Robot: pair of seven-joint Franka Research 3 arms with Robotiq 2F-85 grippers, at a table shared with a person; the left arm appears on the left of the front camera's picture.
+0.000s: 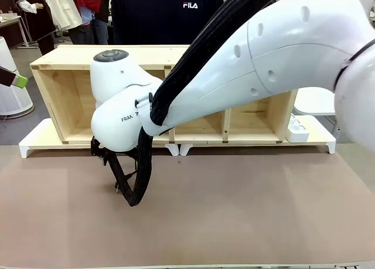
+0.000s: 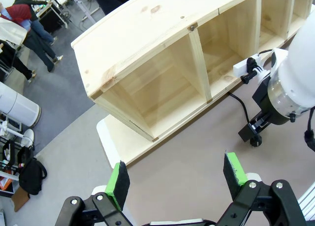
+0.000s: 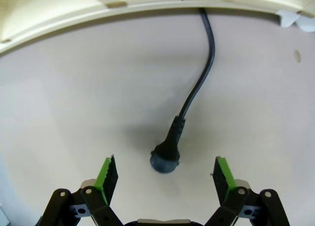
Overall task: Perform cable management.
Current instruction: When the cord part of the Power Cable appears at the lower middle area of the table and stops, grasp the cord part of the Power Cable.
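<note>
Brown matte tabletop (image 1: 234, 216) fills the lower half of the front view. Along its far edge stands a low, pale wooden shelf unit (image 1: 58, 93) with its open compartments facing the camera. The white right arm (image 1: 263, 64) sweeps from the upper right of the frame down to left of centre, with a thick black braided hose (image 1: 193, 52) running along it. A person in a dark top stands behind the shelf at the top of the frame.

In the right wrist view, the right gripper (image 3: 166, 176) rises from the bottom edge with its jaws spread wide and nothing held. The round black plug (image 3: 165, 159) lies flat on the table between the two green pads (image 3: 108, 174) and just above them in the frame, touching neither. From the plug, the cable (image 3: 202, 83) curves upward to the top centre-right, where it meets the shelf's wooden edge.

In the left wrist view, the left gripper (image 2: 177, 177) is at the bottom of the frame, fingers apart and empty, above bare table near the shelf's end. At the right of that frame, the cable runs from the shelf front toward the right arm's wrist.
</note>
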